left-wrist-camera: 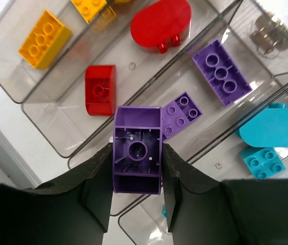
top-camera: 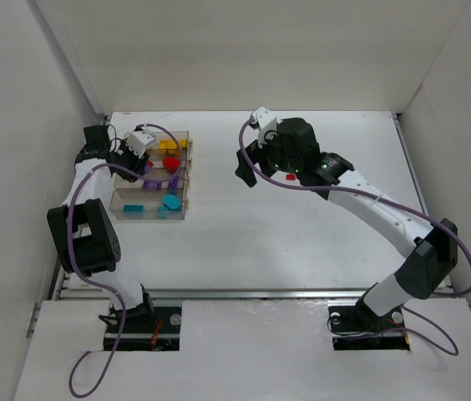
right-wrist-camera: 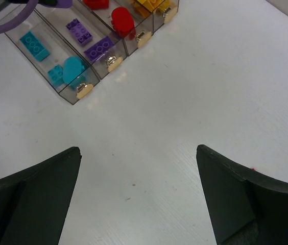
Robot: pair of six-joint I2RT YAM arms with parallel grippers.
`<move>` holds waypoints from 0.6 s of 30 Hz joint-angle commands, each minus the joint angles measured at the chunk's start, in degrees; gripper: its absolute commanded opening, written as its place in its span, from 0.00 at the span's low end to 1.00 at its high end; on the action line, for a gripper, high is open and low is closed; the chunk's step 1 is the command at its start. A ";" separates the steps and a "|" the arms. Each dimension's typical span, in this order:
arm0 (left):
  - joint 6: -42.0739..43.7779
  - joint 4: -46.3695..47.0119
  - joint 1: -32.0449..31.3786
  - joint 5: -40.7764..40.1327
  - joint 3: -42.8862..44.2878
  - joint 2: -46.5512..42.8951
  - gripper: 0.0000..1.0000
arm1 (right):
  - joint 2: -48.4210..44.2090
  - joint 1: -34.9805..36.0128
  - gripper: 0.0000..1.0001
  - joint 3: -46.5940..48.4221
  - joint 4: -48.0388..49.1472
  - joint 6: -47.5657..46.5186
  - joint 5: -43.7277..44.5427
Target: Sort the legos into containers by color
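In the left wrist view the left gripper (left-wrist-camera: 136,204) sits at the bottom centre of the frame. Its jaws are partly closed and clamped on the two sides of a purple brick (left-wrist-camera: 137,150), whose hollow underside faces the camera. The brick hangs above the containers (left-wrist-camera: 57,120), about where the red and purple bins meet. The bins run diagonally across that frame: a yellow brick (left-wrist-camera: 44,39) at upper left, then a red brick (left-wrist-camera: 100,89) and a red oval piece (left-wrist-camera: 160,23), then two purple legos (left-wrist-camera: 221,71), and cyan legos (left-wrist-camera: 271,127) at the right edge. In the top view the containers lie in the upper left. The right gripper (right-wrist-camera: 139,199) is well apart from them at upper centre, jaws spread wide with nothing between them, above the white table (right-wrist-camera: 185,102). A small red piece (top-camera: 290,177) shows on the table beside that arm.
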 commanded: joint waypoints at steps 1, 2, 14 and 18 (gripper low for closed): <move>2.26 -1.35 0.15 -0.85 0.77 1.42 0.20 | -0.09 -0.59 1.00 1.66 0.06 1.23 1.53; 3.14 -2.23 0.15 -1.46 0.77 1.94 0.26 | -0.09 -0.59 1.00 1.66 0.06 1.23 1.53; 4.20 -6.19 0.67 1.25 3.05 3.18 0.61 | 1.57 -7.00 1.00 3.86 -1.25 10.80 7.83; 1.75 -6.19 0.67 3.62 4.55 1.08 0.61 | 2.98 -8.32 1.00 5.78 -7.04 12.31 23.22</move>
